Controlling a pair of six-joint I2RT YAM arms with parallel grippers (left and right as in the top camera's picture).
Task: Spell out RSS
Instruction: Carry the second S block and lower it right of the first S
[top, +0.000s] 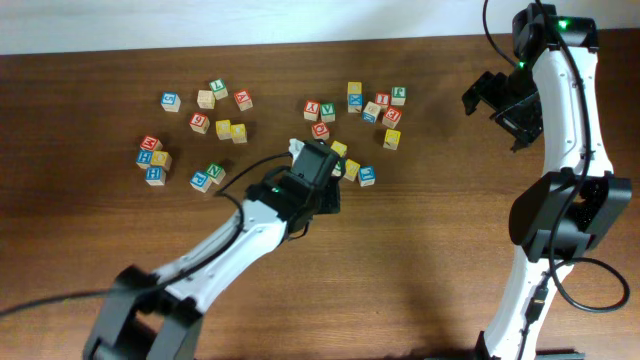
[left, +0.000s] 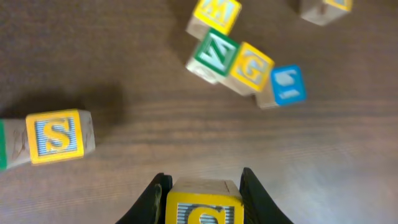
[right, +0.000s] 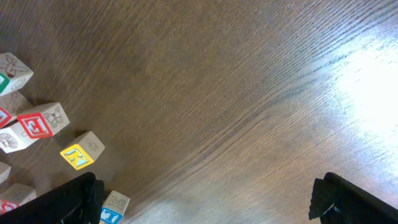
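Left gripper (left: 203, 184): I pinch a yellow-framed wooden letter cube (left: 203, 208) between my two black fingers, one pressed on each side of it.
Held cube's letter: only the curved top of a yellow letter on a blue-striped ground shows, so I cannot tell which letter it is.
Nearest neighbour: a yellow-framed wooden S cube (left: 55, 135) sits on the table, ahead of my grip and off to the left in the left wrist view, apart from the held cube.
Beside the S: a cube with a green edge touches its left side, mostly out of frame.
Farther ahead: a green Z cube (left: 216, 53), a yellow G cube (left: 252, 67) and a small blue cube (left: 288, 85) lie touching in a slanted row, with a yellow M cube (left: 214, 11) just beyond them.
Surface: a dark brown wooden table (top: 450, 230), with the remaining cubes scattered across its far half.
Right gripper (right: 208, 186): my fingers are spread wide over bare wood, well apart from my left arm, with a yellow-faced cube (right: 81, 152) and a red-faced cube (right: 40, 124) at the left of its view.
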